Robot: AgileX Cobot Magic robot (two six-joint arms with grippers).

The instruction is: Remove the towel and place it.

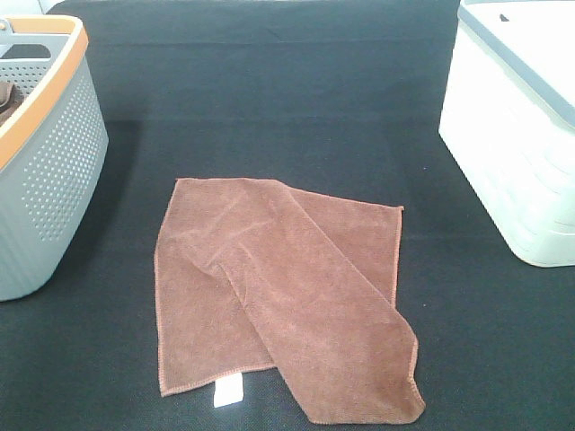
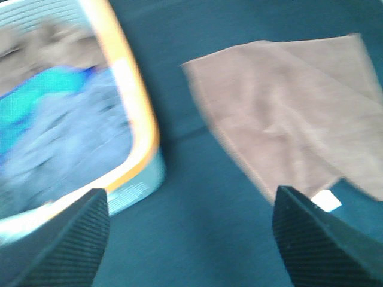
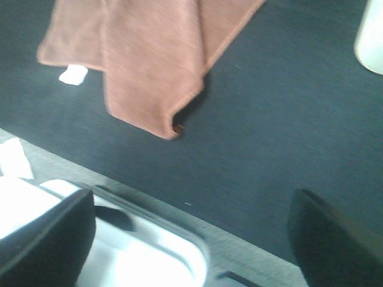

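Towel [image 1: 283, 296] lying partly folded on the black table [image 1: 296, 117], between two containers.

Grey basket [image 1: 45, 171] at left and white bin [image 1: 512, 135] at right are cropped; left gripper [image 2: 191, 239] and right gripper [image 3: 191, 236] have fingers apart, empty; the left wrist view is blurred.

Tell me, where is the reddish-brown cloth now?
The reddish-brown microfibre towel lies partly folded on the black table, between the grey perforated basket and the white bin.
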